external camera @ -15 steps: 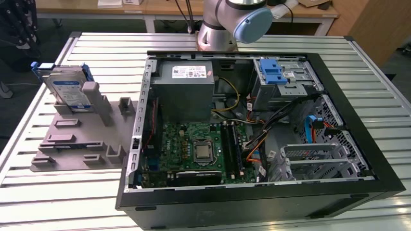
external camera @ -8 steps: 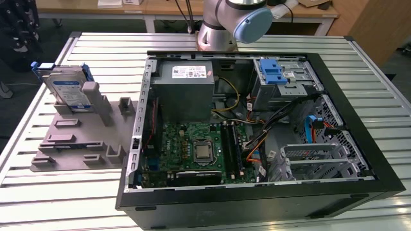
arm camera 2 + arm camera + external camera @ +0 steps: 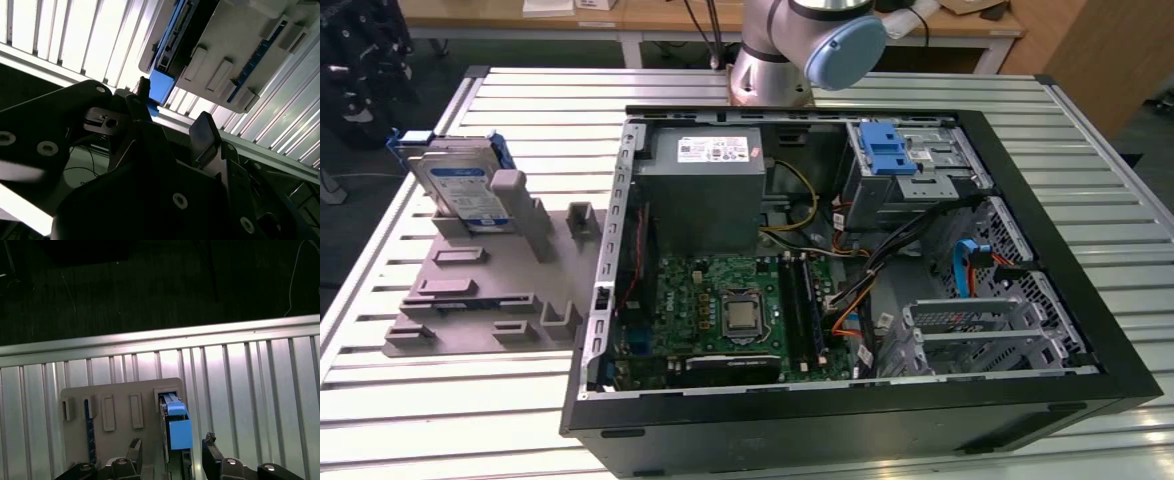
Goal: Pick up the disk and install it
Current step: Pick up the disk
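While propped upright in a grey holder (image 3: 480, 290) on the slatted table (image 3: 454, 410), at the exterior view's left of an open computer case (image 3: 854, 425): the disk (image 3: 464, 185), blue-framed, untouched. Seen in the first wrist view: gripper (image 3: 172, 441) spread wide and empty, hovering over the disk's (image 3: 175, 425) blue edge. Seen in the second wrist view: gripper (image 3: 172, 105) splayed, disk (image 3: 161, 85) beyond, apart.

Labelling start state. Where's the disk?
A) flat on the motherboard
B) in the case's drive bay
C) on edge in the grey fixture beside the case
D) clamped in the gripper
C: the disk stands on edge in the grey fixture, to the exterior view's left of the open case.
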